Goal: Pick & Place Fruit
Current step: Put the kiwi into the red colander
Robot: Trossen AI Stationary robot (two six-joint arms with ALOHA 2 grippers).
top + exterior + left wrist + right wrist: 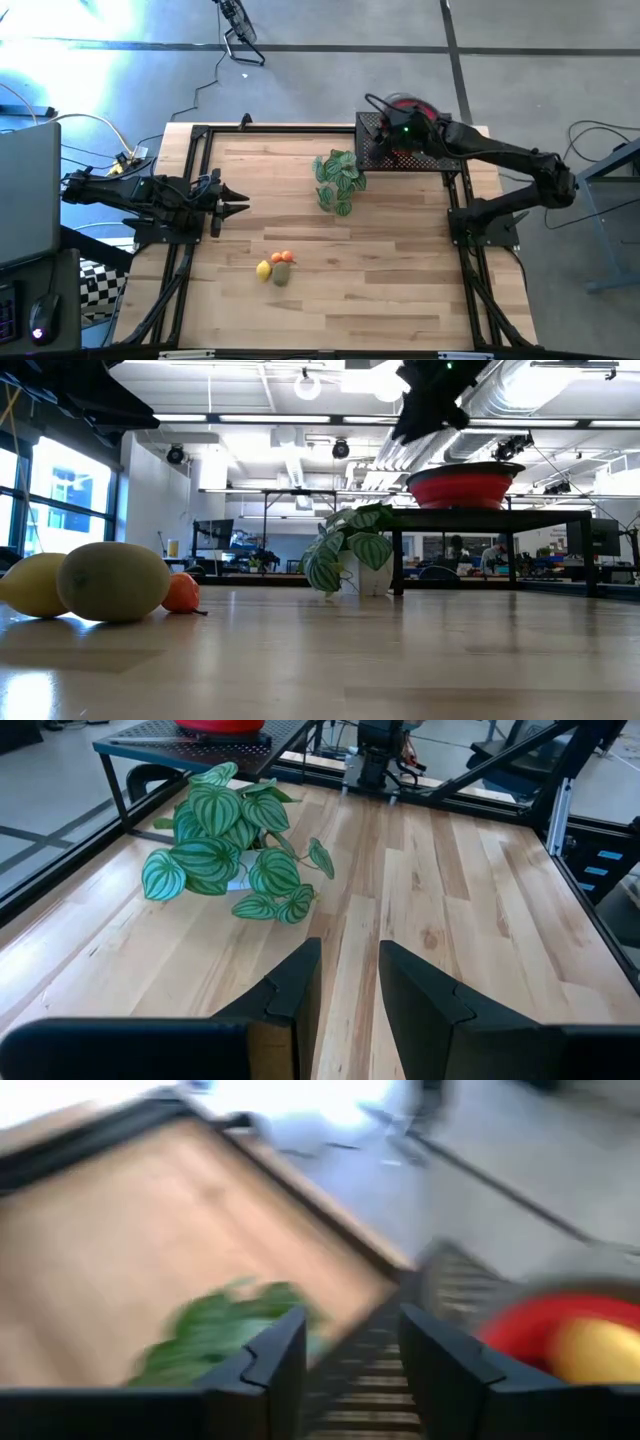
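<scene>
Four small fruits lie together on the wooden table near its front: a yellow lemon (263, 269), two orange pieces (286, 257) and a brown-green piece (282, 274). The low view shows them close up: the lemon (30, 585), the brown-green piece (115, 582) and an orange piece (182, 592). A red bowl (410, 104) stands on a raised black mesh shelf (385, 155) at the far right. It holds a yellow fruit (592, 1348). My right gripper (350, 1370) hovers open above the shelf beside the bowl, holding nothing. My left gripper (348, 990) waits open at the table's left.
A green leafy plant (340, 180) stands on the table just left of the shelf, between the shelf and the fruits. A black metal frame (195, 180) runs along the table's edges. Bare wood lies between the plant and the front fruits.
</scene>
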